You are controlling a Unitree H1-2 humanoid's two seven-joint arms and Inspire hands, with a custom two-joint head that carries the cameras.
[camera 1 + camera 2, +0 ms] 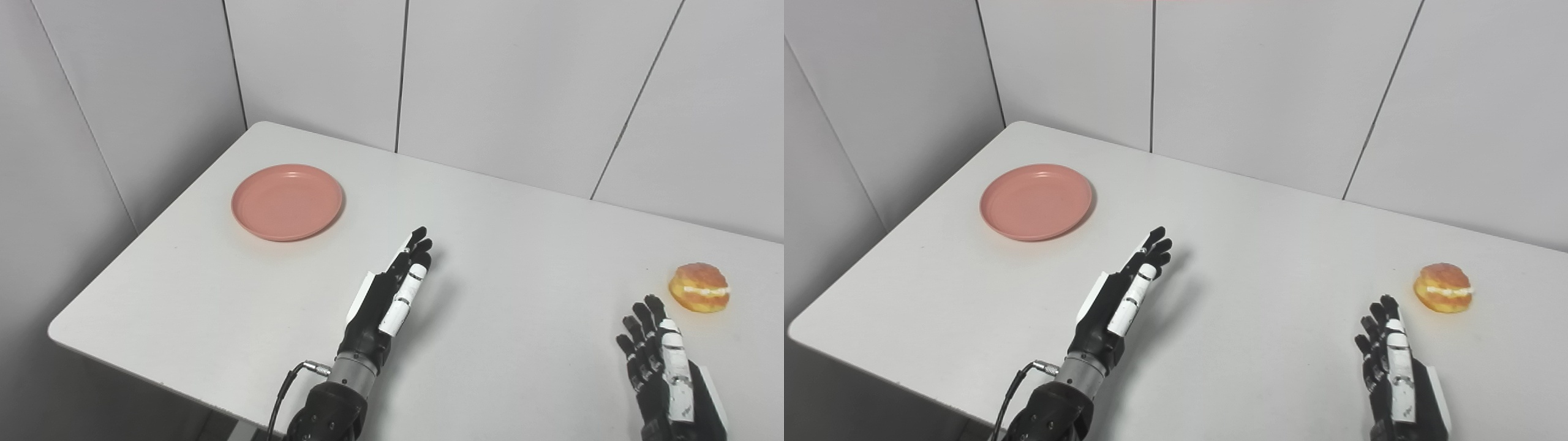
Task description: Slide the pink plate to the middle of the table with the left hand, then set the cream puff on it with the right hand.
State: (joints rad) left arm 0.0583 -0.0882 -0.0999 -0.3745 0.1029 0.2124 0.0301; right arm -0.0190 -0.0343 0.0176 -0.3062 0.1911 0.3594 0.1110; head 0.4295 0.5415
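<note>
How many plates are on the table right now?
1. The pink plate lies at the table's far left, empty, beyond the left hand. Nothing in view could hide another.

Pink plate (1036,201) sat far left on table (1262,245); cream puff (1443,288) right; left hand (1127,291) and right hand (1393,361) empty, fingers extended.

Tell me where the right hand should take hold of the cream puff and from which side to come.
Grip the cream puff across its two bun halves, probably from above, fingers either side of the cream seam. It sits flat on the table with its dome up and open space all round. The right hand lies just in front of it, open, so a short reach forward suffices.
</note>
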